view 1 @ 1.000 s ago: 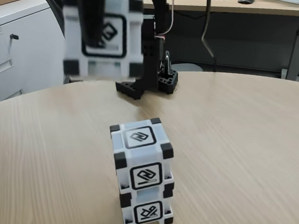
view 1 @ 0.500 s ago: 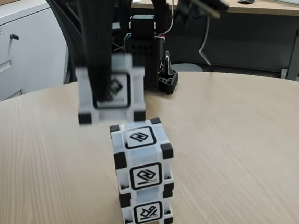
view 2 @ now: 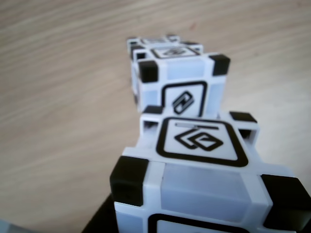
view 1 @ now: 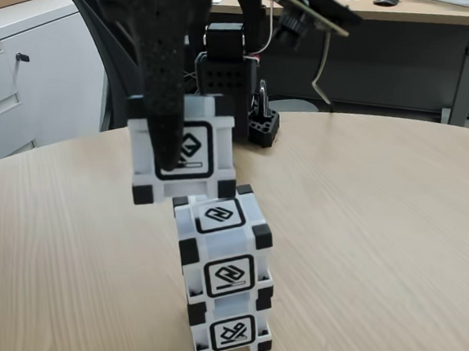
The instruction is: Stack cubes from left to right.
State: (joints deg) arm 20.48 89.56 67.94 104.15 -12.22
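gripper [view 1: 171,152] pinching third cube [view 1: 182,159] | hangs just above-left of two-cube stack [view 1: 225,275] on bench [view 1: 388,236] | far finger hidden

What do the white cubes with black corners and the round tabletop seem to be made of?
The white cubes with black corners look like moulded plastic: smooth, slightly translucent faces with printed symbols. The round tabletop looks like light wood-grain laminate, matte, with fine straight streaks; solid wood cannot be ruled out.
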